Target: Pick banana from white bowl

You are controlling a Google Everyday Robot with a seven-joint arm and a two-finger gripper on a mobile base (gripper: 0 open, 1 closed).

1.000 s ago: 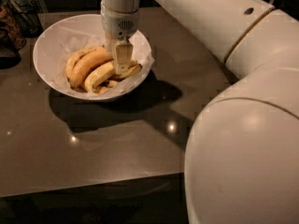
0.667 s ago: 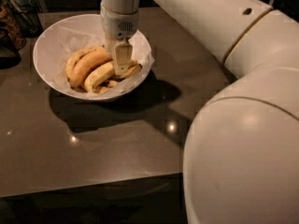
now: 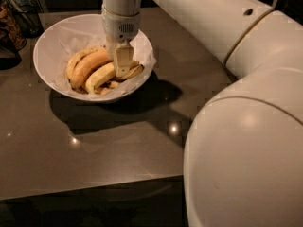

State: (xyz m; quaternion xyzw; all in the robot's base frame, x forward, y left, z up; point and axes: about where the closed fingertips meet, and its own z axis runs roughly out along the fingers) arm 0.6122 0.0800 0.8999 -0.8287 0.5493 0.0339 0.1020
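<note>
The white bowl stands on the dark table at the upper left, lined with crinkled white paper. Three bananas lie in it side by side. The long pale-yellow banana is the nearest one, running from lower left to the bowl's right side. A fatter orange-tan banana and another yellow one lie behind it. My gripper reaches straight down into the bowl and sits on the middle of the pale-yellow banana, hiding that part of it.
The bowl rests on a dark glossy table whose front edge runs along the bottom. Dark cluttered objects stand at the far left edge beside the bowl. My white arm fills the right side of the view.
</note>
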